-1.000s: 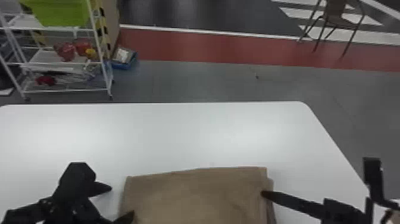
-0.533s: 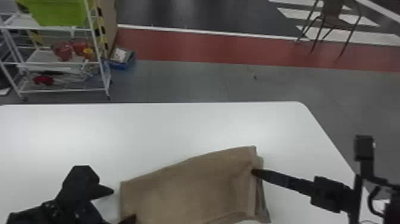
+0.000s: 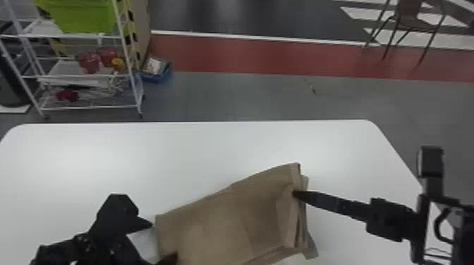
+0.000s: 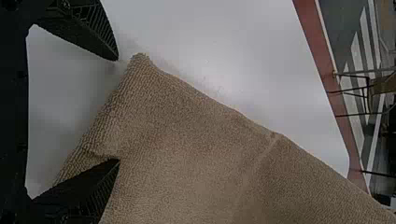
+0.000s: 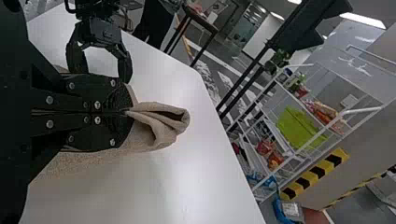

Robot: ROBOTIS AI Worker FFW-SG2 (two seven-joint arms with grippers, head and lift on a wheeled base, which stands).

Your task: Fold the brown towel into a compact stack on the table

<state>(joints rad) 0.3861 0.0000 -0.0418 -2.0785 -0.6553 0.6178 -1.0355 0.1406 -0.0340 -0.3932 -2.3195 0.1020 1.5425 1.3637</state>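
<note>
In the head view the brown towel [image 3: 225,222] lies folded at the table's near side, its right end lifted and creased. My right gripper [image 3: 295,193] pinches that right edge; in the right wrist view the right gripper [image 5: 127,112] is shut on a layered fold of the towel [image 5: 159,125]. At the towel's left end stands my left gripper [image 3: 160,239], fingers spread. The left wrist view has the left gripper [image 4: 116,109] open, one finger over bare table and the other at the towel [image 4: 187,140], partly under or against its edge.
The white table [image 3: 176,155] stretches beyond the towel to its far edge. Past it on the floor stand a white wire shelf [image 3: 84,105] with a green bin [image 3: 83,16], a blue box [image 3: 157,74] and a chair [image 3: 411,17].
My right gripper has moved away from the robot and slightly left, pulling the towel's right end along and slanting the towel. My left gripper has hardly moved.
</note>
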